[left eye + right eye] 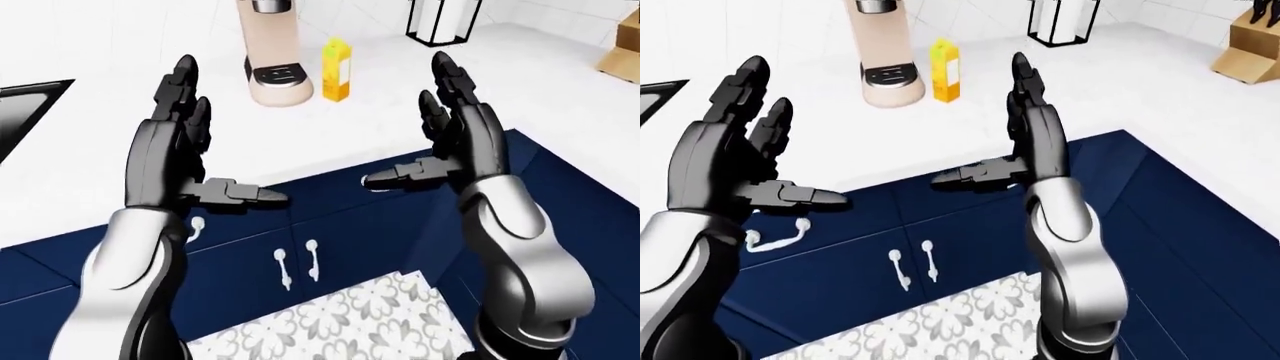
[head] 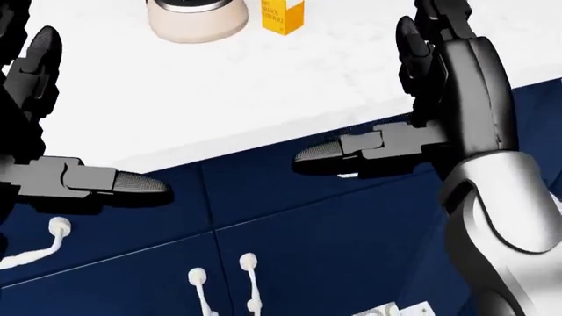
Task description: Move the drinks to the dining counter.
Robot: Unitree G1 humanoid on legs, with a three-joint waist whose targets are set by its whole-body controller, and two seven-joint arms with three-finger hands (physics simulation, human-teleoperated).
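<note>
Your left hand [image 1: 185,135] and right hand [image 1: 455,131] are both raised over the edge of the white counter [image 1: 380,112], palms facing each other, fingers spread wide and pointing toward the top of the left-eye view, thumbs extended inward. Neither hand holds or touches anything.

The drink you are to move, a yellow juice carton [image 1: 336,70], stands upright on the counter near the top centre of the left-eye view, well apart from both hands and lying between them in the picture. Just to its left stands a beige coffee machine [image 1: 273,52], close beside the carton; whether the two touch cannot be told. A black-framed stand [image 1: 443,19] sits at the top of that view, to the right of the carton. At the left edge, the dark rim of a sink [image 1: 25,112] shows. In the right-eye view, a wooden knife block [image 1: 1250,45] stands at the upper right corner.

Below the counter run navy-blue cabinets [image 1: 330,247] with white handles [image 1: 297,264], and a patterned floor tile [image 1: 330,322] shows at the bottom of the view.
</note>
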